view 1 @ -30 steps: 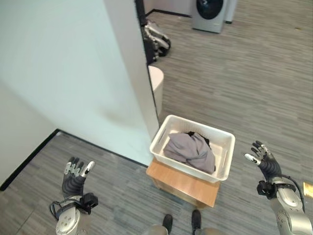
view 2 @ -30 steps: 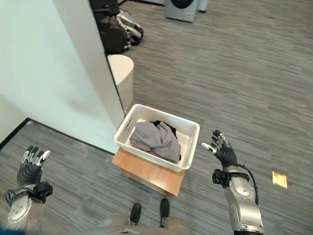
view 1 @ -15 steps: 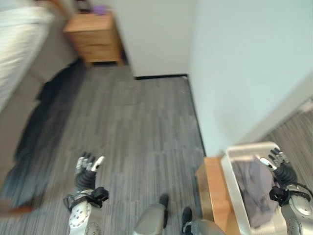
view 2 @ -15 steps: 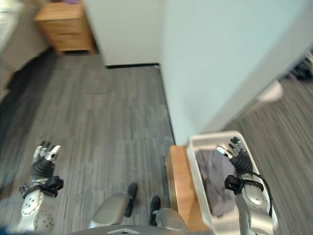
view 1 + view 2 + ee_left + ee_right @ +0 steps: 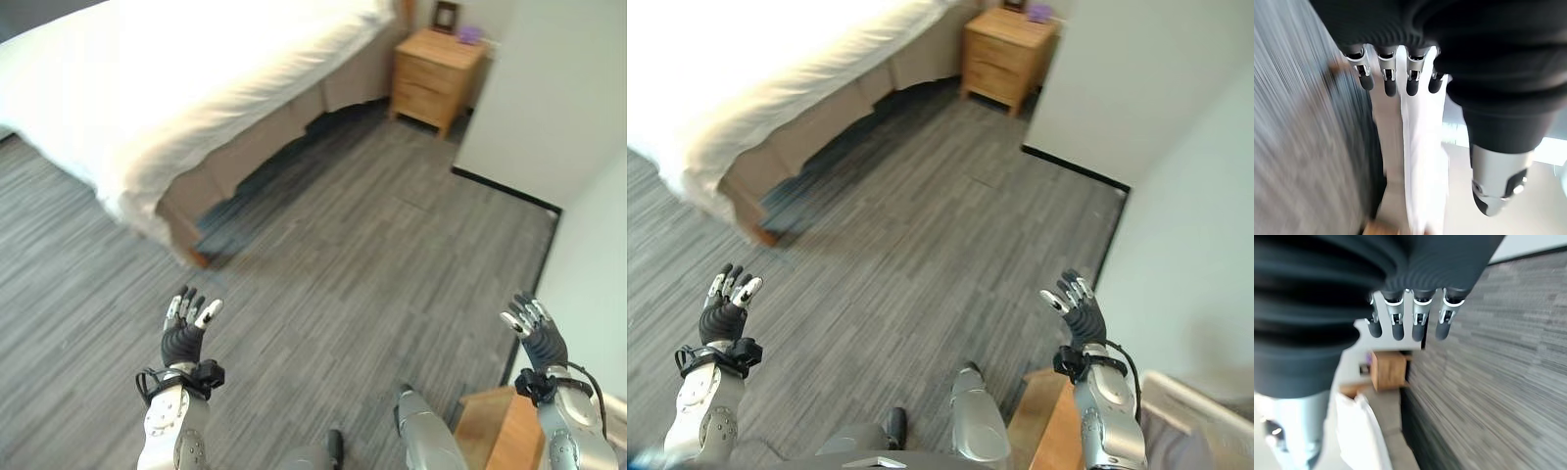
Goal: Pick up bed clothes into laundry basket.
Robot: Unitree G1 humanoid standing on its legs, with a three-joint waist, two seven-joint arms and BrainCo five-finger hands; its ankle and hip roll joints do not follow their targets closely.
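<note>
A large bed under white bedding stands across the far left of the room, its tan base showing along the near side. The white laundry basket peeks in at the lower right with grey cloth inside, set on a low wooden stool. My left hand is raised at the lower left, open and empty, well short of the bed. My right hand is raised at the lower right, open and empty, just left of the basket. Straight fingers show in the left wrist view, as do the fingers in the right wrist view.
A wooden nightstand stands at the bed's far end, by a white wall that runs down the right side. Grey plank floor lies open between me and the bed.
The camera has swung left, away from the basket, so the bed and nightstand now show. Both hands stay raised and open, holding nothing.
</note>
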